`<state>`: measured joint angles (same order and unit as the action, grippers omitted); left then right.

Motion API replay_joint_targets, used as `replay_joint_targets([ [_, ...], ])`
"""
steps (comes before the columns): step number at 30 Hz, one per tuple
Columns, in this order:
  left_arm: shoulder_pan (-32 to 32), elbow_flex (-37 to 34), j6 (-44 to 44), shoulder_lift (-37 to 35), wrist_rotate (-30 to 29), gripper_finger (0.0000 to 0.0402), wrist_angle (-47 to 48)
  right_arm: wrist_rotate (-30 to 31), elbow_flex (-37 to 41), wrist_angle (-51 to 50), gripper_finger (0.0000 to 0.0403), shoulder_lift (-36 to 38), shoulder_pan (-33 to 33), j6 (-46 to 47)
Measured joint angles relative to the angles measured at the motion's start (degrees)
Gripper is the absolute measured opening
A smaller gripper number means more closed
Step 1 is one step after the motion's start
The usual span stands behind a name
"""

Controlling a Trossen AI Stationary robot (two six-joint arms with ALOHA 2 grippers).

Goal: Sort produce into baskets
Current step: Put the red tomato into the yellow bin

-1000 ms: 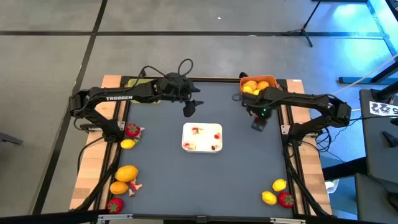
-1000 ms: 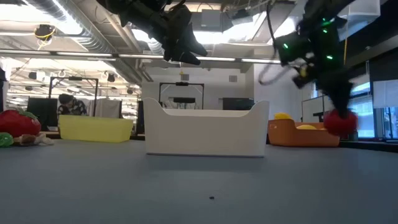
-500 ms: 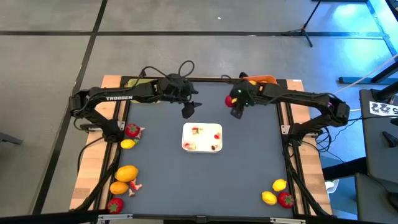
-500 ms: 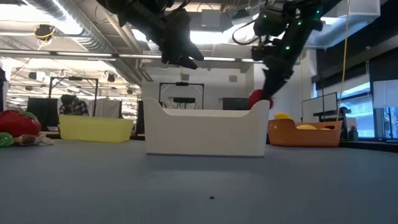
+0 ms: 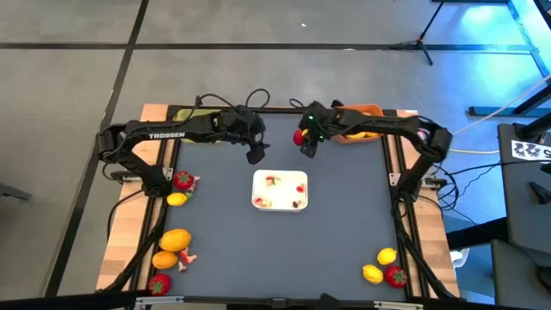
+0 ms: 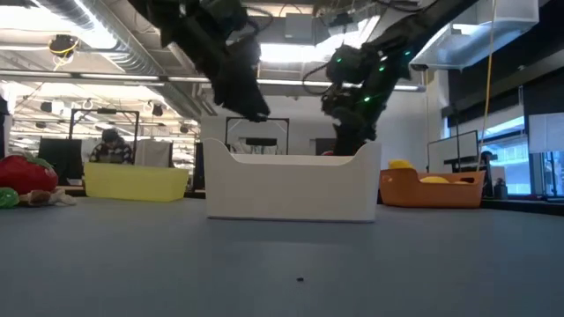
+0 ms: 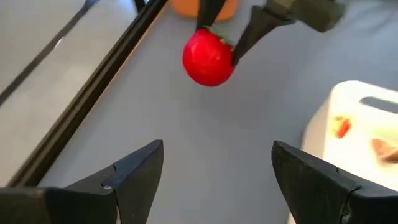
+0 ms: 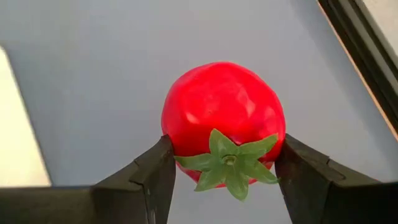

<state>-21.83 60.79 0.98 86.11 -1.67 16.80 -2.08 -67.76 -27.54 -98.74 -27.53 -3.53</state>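
My right gripper (image 5: 303,143) is shut on a red fruit (image 8: 224,115) with a green leafy cap, over the mat near the far edge. The fruit is just left of the orange basket (image 5: 367,111), which the right arm partly covers. My left gripper (image 7: 217,180) stands open with nothing in it, a short way to the fruit's left, and its fingers point toward the fruit (image 7: 209,57). The yellow-green basket (image 6: 137,182) sits at the far left, mostly hidden under the left arm in the high view. My right gripper pinches the red fruit between its two fingers (image 8: 155,174), one on each opposite side (image 8: 277,140). The leafy cap (image 8: 228,160) faces back toward the wrist. The fingers come slanting down from the table's right. The fruit is lifted clear of the mat.
A white tray (image 5: 280,190) with small scraps sits mid-table, just near of both grippers. Loose fruits lie along the mat's left edge and at the near right corner (image 5: 385,267). Black frame rails (image 5: 396,198) run along both sides of the mat.
My right gripper has carried the red fruit from beside the orange basket toward the table's left and far edge, up to the left gripper, tipping as it went. My left gripper has sunk a little and tipped downward, still open.
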Motion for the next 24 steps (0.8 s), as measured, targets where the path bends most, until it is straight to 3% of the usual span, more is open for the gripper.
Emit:
replay_joint_targets([
  [8,-2.06,-5.62,-1.56,0.02,-0.13,0.0294,-3.43,-3.04,-6.83,0.06,0.0223,-9.44,0.09,-0.07],
  [13,-2.29,-6.18,-1.47,0.02,-0.11,0.0294,-4.11,-4.05,-7.68,0.72,0.0228,-11.26,0.13,-0.54],
  [24,-2.18,-6.18,0.54,0.22,1.14,0.0294,-8.28,-5.05,-7.67,2.07,0.0365,-10.95,0.20,-2.20],
])
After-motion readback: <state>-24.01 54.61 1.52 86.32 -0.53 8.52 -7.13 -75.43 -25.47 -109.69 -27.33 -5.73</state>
